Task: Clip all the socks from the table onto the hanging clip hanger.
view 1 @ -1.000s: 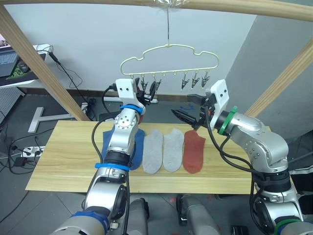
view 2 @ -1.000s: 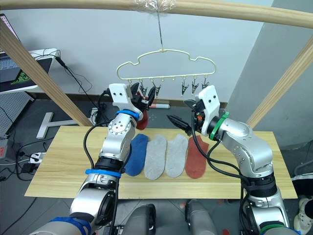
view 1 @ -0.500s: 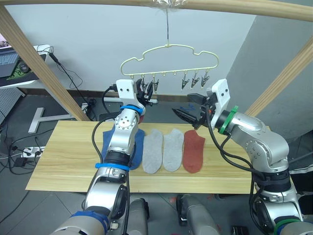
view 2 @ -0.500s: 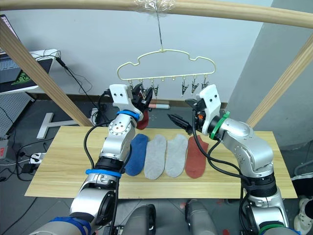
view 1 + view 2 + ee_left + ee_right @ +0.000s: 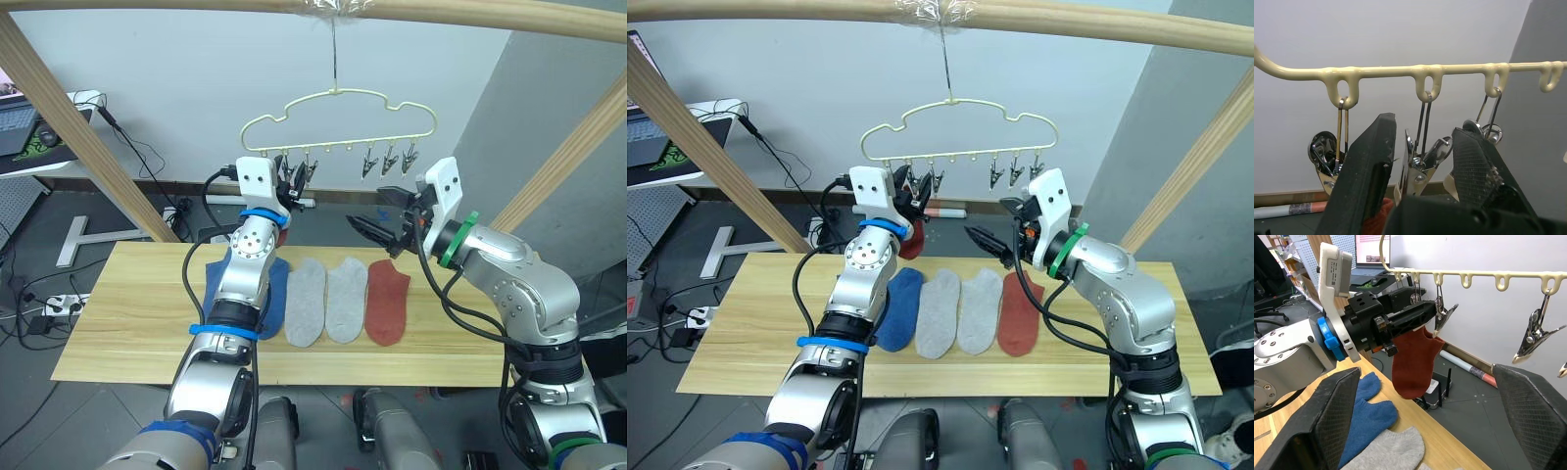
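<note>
The pale-yellow clip hanger (image 5: 1386, 71) hangs from the top pole. My left gripper (image 5: 1425, 125) is raised to its left end, open, with the second clip (image 5: 1418, 164) between its fingers. A rust red sock (image 5: 1413, 362) dangles just under that clip and the gripper, its top edge at the clip's tips. I cannot tell whether the clip grips it. My right gripper (image 5: 364, 209) hovers wide open to the right, below the hanger's right clips, holding nothing. On the table (image 5: 754, 323) lie two blue socks (image 5: 901, 308), two grey socks (image 5: 936, 313) (image 5: 978, 308) and a red sock (image 5: 1019, 313).
A round wooden pole frame (image 5: 1068, 18) spans the top, and slanted poles (image 5: 88, 137) (image 5: 568, 157) come down at both sides of the table. A desk with a laptop (image 5: 20, 127) stands at the far left. Cables lie on the floor behind.
My left gripper has stayed in place by the left clips. My right gripper has barely moved. The socks on the table lie as before.
</note>
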